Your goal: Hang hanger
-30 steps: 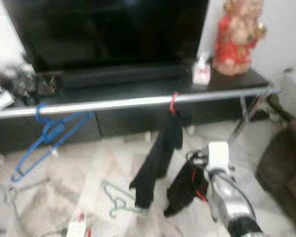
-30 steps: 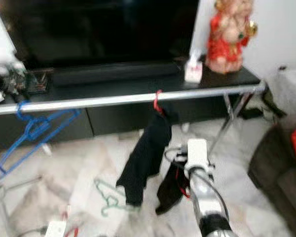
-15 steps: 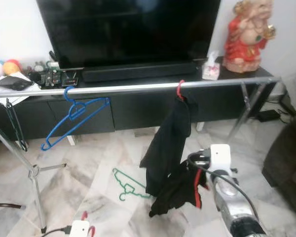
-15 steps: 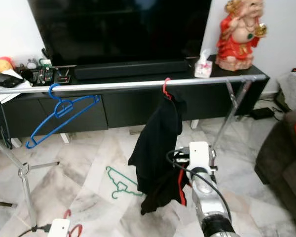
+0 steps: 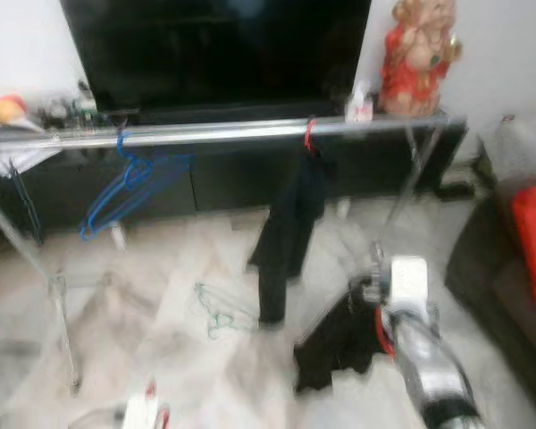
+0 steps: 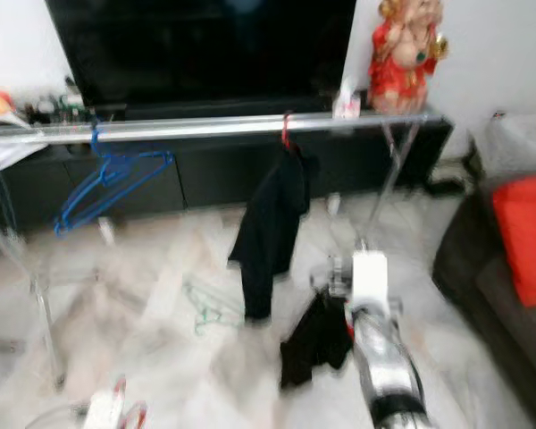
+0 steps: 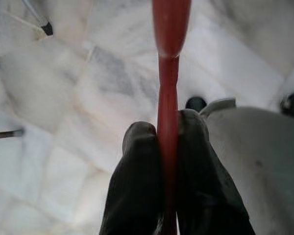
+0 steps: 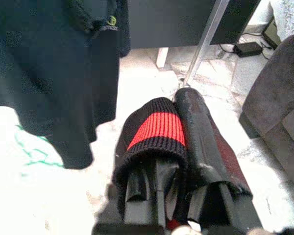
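Gripping red hanger (image 7: 167,98): left hand (image 7: 167,147); right hand (image 8: 179,142), black garment (image 8: 157,128).

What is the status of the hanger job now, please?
Left pincer shut on red hanger. Right pincer shut on black garment. Rail ahead, one garment already hung.

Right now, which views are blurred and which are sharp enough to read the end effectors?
Both eye views are motion-blurred: the rail and blue hanger smear. The left wrist view is sharper, showing the left end effector shut on a red hanger. The right wrist view is crisp up close: the right end effector grips a black garment with a red band.
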Controlling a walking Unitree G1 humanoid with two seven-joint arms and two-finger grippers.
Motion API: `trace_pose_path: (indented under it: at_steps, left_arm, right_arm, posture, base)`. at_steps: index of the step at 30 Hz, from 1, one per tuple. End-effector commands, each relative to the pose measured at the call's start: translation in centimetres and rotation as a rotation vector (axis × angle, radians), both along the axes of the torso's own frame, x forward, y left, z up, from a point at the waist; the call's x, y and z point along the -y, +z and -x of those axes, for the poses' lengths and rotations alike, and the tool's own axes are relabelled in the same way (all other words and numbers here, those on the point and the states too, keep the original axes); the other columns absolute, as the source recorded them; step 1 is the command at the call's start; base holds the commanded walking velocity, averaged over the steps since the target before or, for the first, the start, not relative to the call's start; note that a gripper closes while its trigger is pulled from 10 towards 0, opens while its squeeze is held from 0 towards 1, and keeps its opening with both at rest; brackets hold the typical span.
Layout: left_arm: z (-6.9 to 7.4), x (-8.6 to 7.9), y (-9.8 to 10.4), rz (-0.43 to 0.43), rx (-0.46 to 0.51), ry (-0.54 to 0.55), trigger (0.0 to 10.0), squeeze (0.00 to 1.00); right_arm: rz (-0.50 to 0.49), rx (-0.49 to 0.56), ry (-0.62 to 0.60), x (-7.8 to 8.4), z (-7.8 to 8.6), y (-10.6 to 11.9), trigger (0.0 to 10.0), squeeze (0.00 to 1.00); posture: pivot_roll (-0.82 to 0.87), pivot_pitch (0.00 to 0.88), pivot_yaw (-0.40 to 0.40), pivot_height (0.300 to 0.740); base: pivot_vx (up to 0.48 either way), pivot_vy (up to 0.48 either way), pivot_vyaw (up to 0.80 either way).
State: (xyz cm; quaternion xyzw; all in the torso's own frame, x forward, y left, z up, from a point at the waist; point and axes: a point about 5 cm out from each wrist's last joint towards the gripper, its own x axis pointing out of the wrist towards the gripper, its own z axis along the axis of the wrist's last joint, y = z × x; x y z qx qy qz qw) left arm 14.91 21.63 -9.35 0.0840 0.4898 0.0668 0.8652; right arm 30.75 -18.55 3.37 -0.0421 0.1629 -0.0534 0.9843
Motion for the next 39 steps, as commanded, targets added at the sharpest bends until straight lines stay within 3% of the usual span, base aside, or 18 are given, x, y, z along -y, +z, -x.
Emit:
trace_pose_path:
  at_steps: [1,39]
  left_arm:
    - [0.79,0.43,-0.41,0.015,-0.034,-0.002,10.0,0.00]
    - [0.82,0.70,-0.49,0.037,-0.041,0.000,10.0,0.00]
  right_arm:
    - [0.011,0.020,-0.016,0.80,-0.22,0.54,10.0,0.00]
    - [0.016,0.036,-0.003,0.71,-0.44,0.87,10.0,0.00]
  posture:
    - [-0.04,0.017,-0.050,0.740]
    - [-0.05,0.023,-0.049,0.740]
  base:
    - [-0.262,0.000,-0.58]
    - [-0.273,0.000,-0.02]
